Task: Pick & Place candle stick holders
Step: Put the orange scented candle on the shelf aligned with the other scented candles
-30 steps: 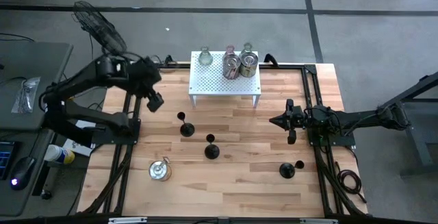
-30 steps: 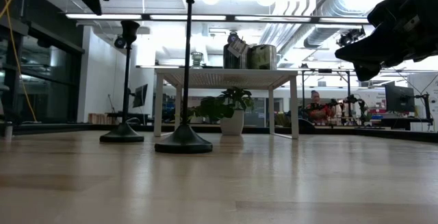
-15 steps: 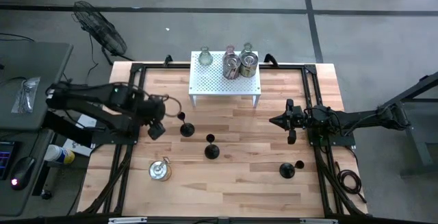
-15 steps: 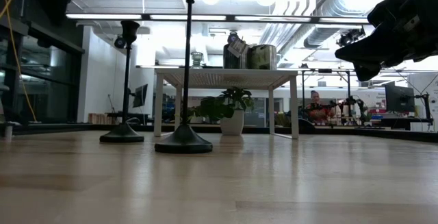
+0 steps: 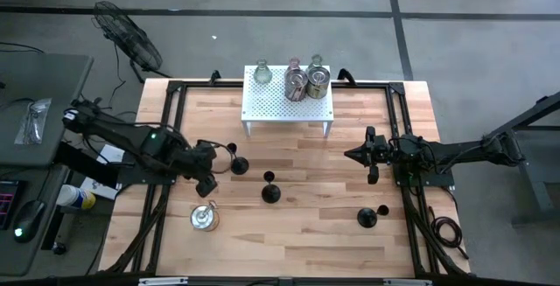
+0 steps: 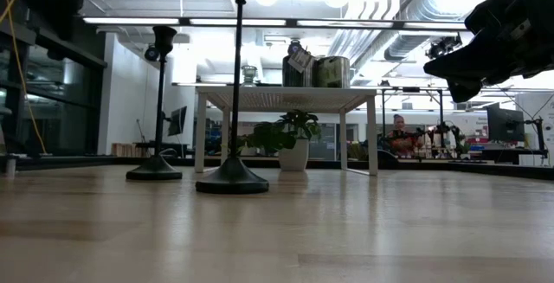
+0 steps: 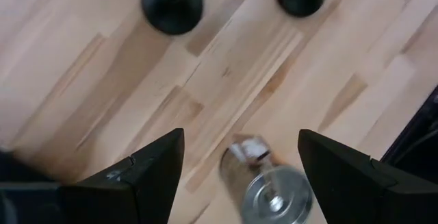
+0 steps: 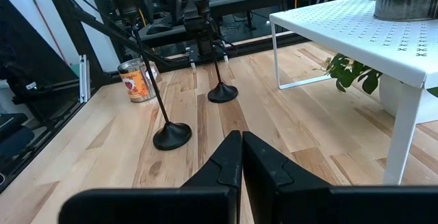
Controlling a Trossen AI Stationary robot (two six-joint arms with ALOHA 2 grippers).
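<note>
Approach step: left pincer [image 5: 208, 174] open over the worktop [image 5: 306, 233], above the silvery candle stick holder [image 5: 205, 219].
Next, by judgement: lower squarely, close on its body. Left arm low and outstretched, pincer beside a black holder [image 5: 237, 163]. Right pincer [image 5: 370, 156] shut, empty, parked at right. More holders on white rack [image 5: 289, 107].

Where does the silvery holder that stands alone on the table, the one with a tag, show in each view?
High view: silvery holder at the table's front left.
Low view: not in it.
Left wrist view: low in the picture, between the two dark fingers.
Right wrist view: far off, near the table's edge, an orange label showing.
Landmark: the black holder, with a second one close by, shows in all four views.
</note>
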